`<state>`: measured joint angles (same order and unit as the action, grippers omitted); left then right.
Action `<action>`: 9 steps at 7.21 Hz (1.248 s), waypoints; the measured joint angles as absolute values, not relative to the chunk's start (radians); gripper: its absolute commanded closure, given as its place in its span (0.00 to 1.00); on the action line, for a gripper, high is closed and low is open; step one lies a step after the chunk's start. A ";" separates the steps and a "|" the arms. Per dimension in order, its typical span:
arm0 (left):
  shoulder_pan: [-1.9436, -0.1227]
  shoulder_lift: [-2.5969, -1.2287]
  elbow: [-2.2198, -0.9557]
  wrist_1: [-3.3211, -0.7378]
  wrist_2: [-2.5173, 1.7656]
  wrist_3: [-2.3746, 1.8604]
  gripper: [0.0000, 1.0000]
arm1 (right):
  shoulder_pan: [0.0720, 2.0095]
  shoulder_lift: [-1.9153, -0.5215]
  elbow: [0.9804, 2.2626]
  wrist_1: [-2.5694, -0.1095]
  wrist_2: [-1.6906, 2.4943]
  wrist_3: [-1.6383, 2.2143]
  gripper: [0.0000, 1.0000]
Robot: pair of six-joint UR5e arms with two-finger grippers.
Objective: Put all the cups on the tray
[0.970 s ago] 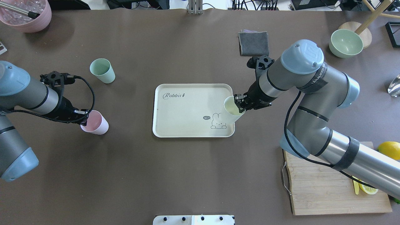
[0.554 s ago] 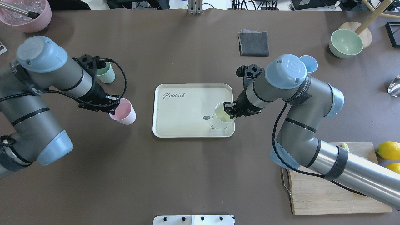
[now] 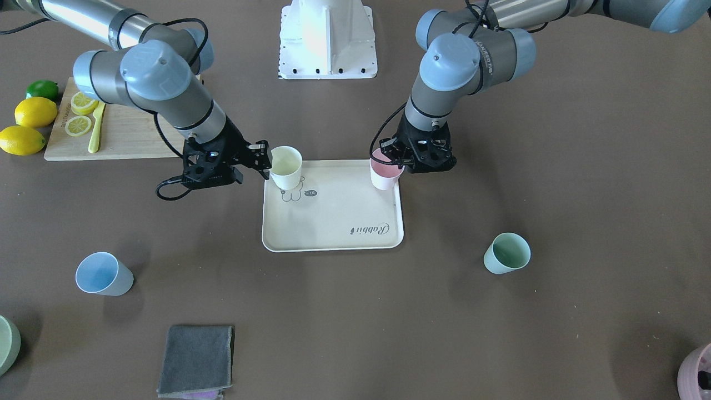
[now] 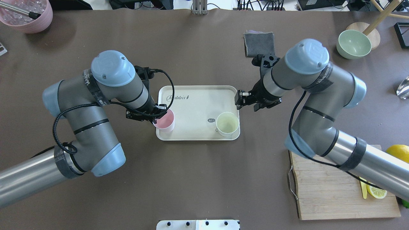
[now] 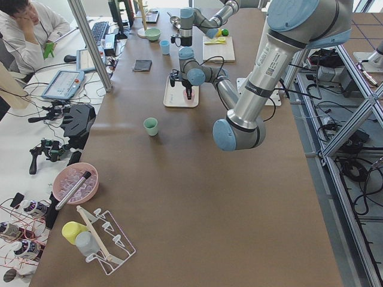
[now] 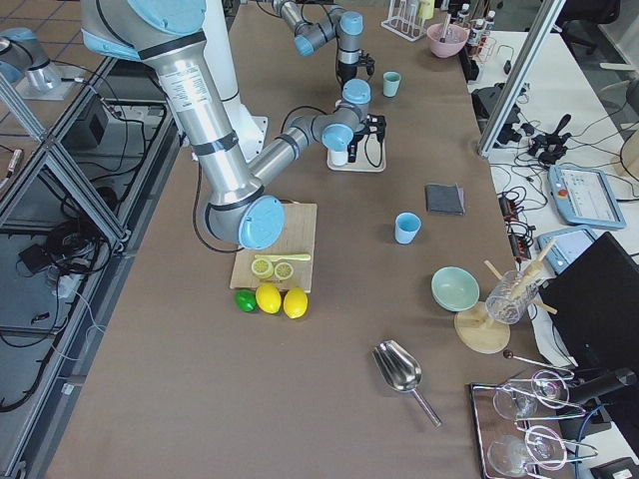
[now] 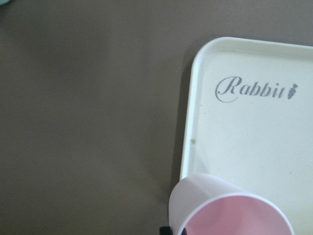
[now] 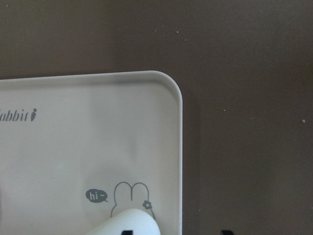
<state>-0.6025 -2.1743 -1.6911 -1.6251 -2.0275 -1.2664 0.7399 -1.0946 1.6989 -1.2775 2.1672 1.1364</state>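
Observation:
The cream tray (image 4: 195, 102) lies at the table's middle. The pale yellow cup (image 4: 227, 124) stands upright on its near right corner, over the rabbit drawing. My right gripper (image 4: 239, 101) is open and empty just beside and above the yellow cup (image 8: 129, 223). My left gripper (image 4: 158, 117) is shut on the rim of the pink cup (image 4: 165, 120), at the tray's near left corner; I cannot tell whether the cup rests on the tray. The mint green cup (image 3: 506, 253) and light blue cup (image 3: 104, 274) stand on the table, hidden behind my arms in the overhead view.
A grey cloth (image 4: 259, 44) lies behind the tray. A green bowl (image 4: 353, 44) is at the far right. A wooden cutting board (image 4: 335, 191) with lemon slices is at the near right. A pink pot (image 4: 27, 16) is at the far left corner.
My left arm carried the pink cup rightward to the tray's near left corner. My right gripper let go of the yellow cup on the tray and drew back from it.

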 measured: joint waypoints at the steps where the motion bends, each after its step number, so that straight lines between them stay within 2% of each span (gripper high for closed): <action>1: -0.596 -2.198 -1.662 -1.627 -2.020 -1.283 0.34 | 0.826 -1.102 1.694 -1.331 2.226 1.033 0.00; 2: -0.594 -2.210 -1.639 -1.638 -2.017 -1.290 0.02 | 0.912 -1.102 1.669 -1.408 2.252 0.890 0.00; 4: -0.597 -2.214 -1.621 -1.668 -2.016 -1.291 0.02 | 1.069 -1.091 1.523 -1.484 2.277 0.632 0.00; 7: -0.706 -2.162 -1.692 -1.650 -2.052 -1.209 0.02 | 1.126 -1.080 1.333 -1.420 2.290 0.549 0.02; 8: -0.758 -2.133 -1.706 -1.641 -2.072 -1.141 0.02 | 1.116 -1.085 1.307 -1.394 2.289 0.554 0.32; 9: -0.816 -2.100 -1.714 -1.637 -2.093 -1.053 0.02 | 1.104 -1.089 1.290 -1.379 2.288 0.565 0.99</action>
<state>-0.8157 -2.0998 -1.7136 -1.6371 -2.0928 -1.0530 1.1036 -1.0891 1.2900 -1.3791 2.2876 0.5655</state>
